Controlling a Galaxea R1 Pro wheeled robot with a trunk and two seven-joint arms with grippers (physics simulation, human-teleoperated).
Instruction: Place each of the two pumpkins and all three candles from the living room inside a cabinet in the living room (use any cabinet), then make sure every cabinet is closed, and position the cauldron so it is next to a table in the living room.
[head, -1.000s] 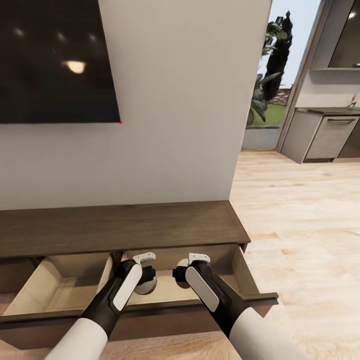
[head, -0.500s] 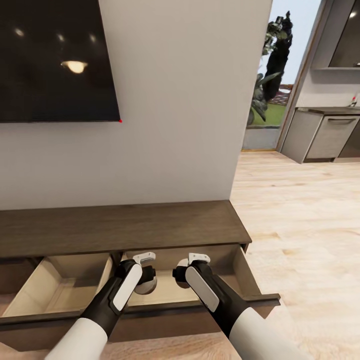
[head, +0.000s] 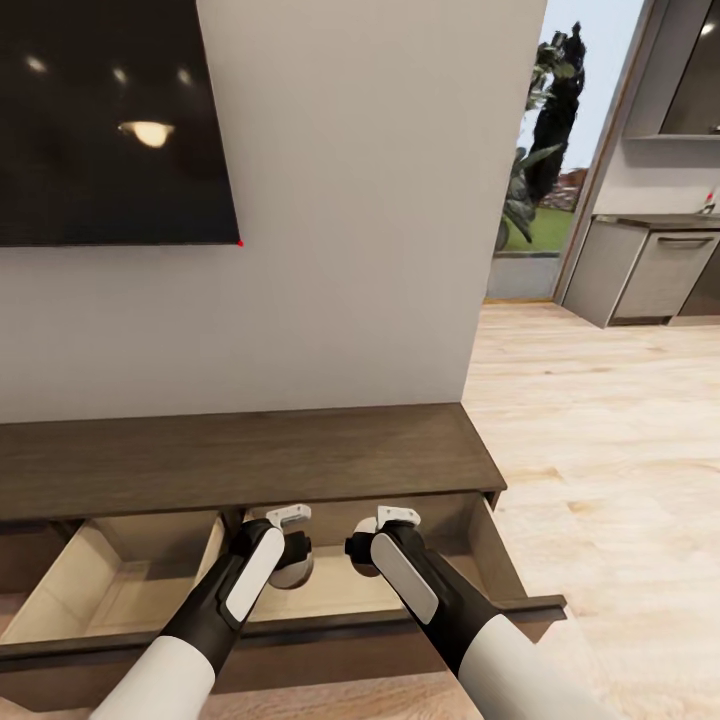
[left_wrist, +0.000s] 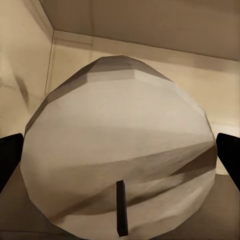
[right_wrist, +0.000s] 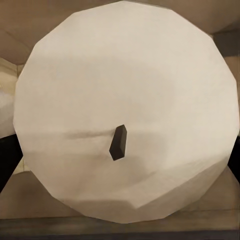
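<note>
Head view: candles (head: 292, 572) over open drawer (head: 330, 590)

Both arms are built alike — glossy white shells on the forearms, narrowing into black wrist housings with an elongated white inlay panel along the top. The left gripper (head: 291, 560) and the right gripper (head: 362, 553) each carry a small pale grey bracket above a black body. From the wrist cameras, black fingers (left_wrist: 10, 156) show as flat, dark slabs — matte, unmarked.
</note>
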